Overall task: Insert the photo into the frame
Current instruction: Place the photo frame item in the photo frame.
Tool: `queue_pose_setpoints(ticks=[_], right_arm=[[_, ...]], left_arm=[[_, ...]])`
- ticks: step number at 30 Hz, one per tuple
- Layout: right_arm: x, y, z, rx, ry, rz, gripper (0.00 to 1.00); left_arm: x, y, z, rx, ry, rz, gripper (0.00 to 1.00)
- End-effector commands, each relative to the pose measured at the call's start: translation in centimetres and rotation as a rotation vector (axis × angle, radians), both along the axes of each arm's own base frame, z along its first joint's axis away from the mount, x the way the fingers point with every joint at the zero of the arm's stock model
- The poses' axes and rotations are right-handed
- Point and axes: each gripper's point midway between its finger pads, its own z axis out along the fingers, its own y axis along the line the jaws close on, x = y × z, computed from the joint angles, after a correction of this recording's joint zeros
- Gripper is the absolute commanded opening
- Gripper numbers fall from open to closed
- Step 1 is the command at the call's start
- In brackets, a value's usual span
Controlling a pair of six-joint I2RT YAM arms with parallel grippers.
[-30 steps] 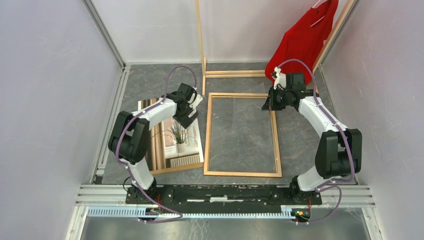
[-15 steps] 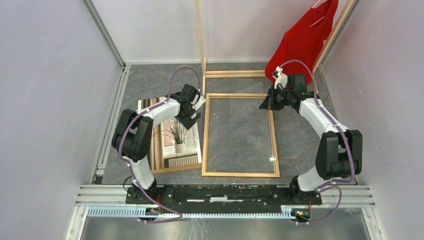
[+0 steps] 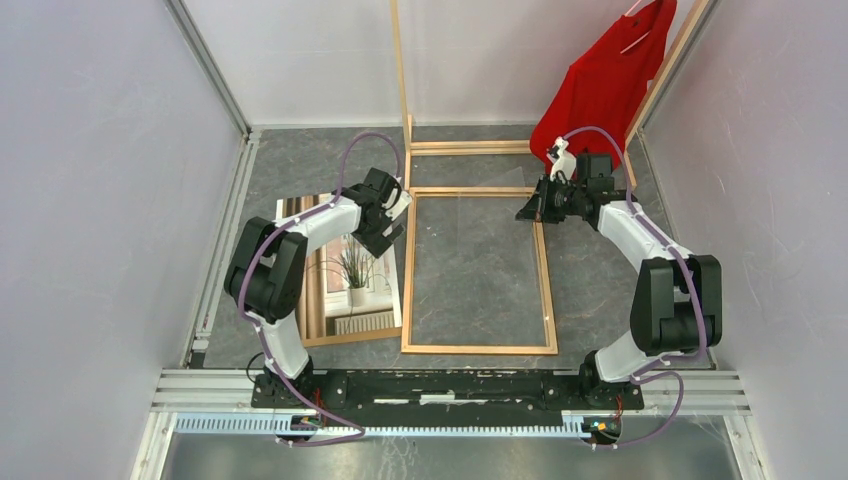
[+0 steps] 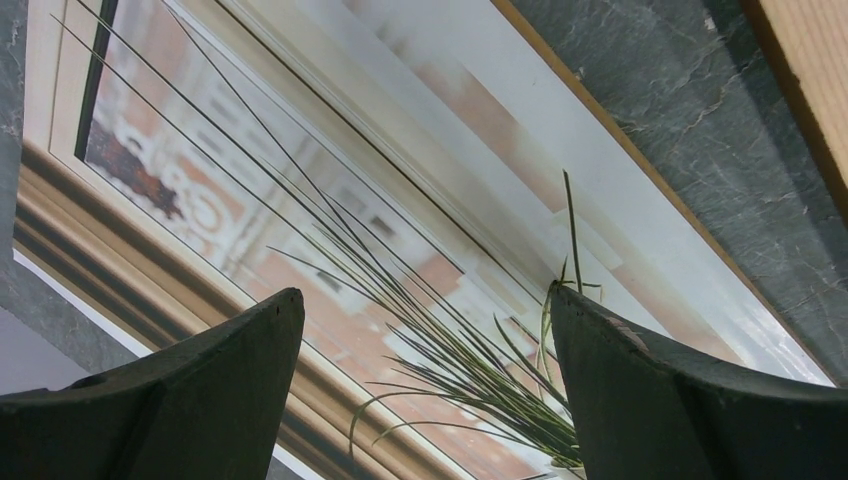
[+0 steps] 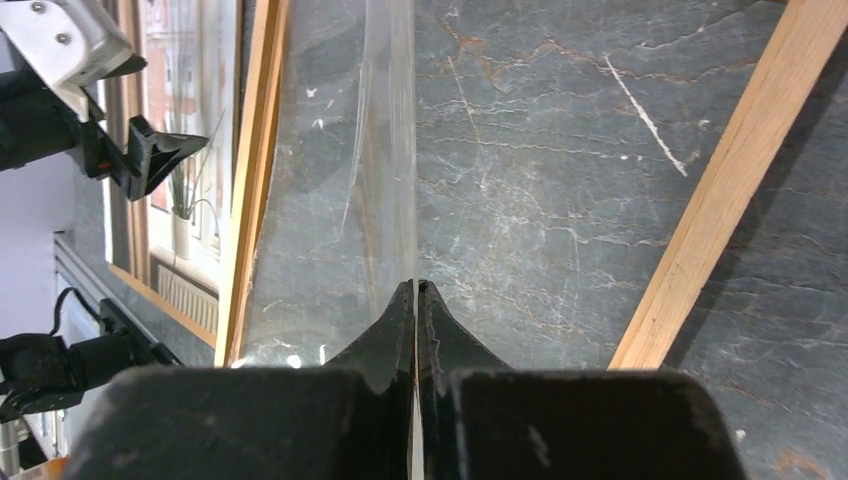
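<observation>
The photo lies flat and face up on the tabletop, just to the left of the frame. It rests on a brown board whose edge shows at its near side. The frame lies flat in the middle, and the photo is not yet inside it.

The left hand hangs over the far right part of the photo. Its two fingers are spread wide and hold nothing. The right hand is at the far right corner of the frame, with its fingers pressed together on the edge of a clear sheet, which seems to be raised a little at that side.

The photo looks like a large thin print, so I judge it light and flexible. It will probably sag or bend if it is lifted by one corner only, and hard pinching can crease it. Its surface seems smooth, so the fingers may slip on it. Because it lies flat on the board, there is little to grip from above. A good place to take hold is probably the right long edge, near the frame, where one finger can go under the print. After that it is better to slide it than to carry it high.
</observation>
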Motion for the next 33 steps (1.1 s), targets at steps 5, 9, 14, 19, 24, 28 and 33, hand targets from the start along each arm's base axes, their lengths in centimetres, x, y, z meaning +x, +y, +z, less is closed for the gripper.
queue_pose_setpoints(ticks=[5, 9, 14, 19, 24, 28, 33], right_arm=[[-0.2, 1.9, 3.4, 0.221, -0.094, 0.064, 0.04], [-0.2, 1.7, 3.2, 0.247, -0.083, 0.055, 0.08], [0.2, 1.7, 3.2, 0.269, -0.083, 0.04, 0.09], [0.1, 1.7, 3.7, 0.277, -0.143, 0.032, 0.04], [-0.1, 1.5, 5.0, 0.279, -0.217, 0.024, 0.0], [0.1, 1.4, 5.3, 0.288, -0.235, 0.005, 0.0], [0.4, 1.2, 5.2, 0.331, -0.237, -0.04, 0.0]], left_arm=[[1.0, -1.6, -0.6, -0.034, -0.024, 0.01, 0.98], [0.9, -1.8, -0.9, -0.027, -0.026, 0.004, 0.98], [0.9, -2.0, -1.0, -0.022, -0.029, -0.001, 0.98], [0.8, -2.0, -1.0, -0.019, -0.029, -0.001, 0.98], [0.8, -1.9, -1.1, -0.014, -0.028, -0.002, 0.98], [0.8, -2.0, -1.2, -0.02, -0.024, 0.002, 0.98], [0.7, -1.9, -1.2, -0.017, -0.024, 0.001, 0.98]])
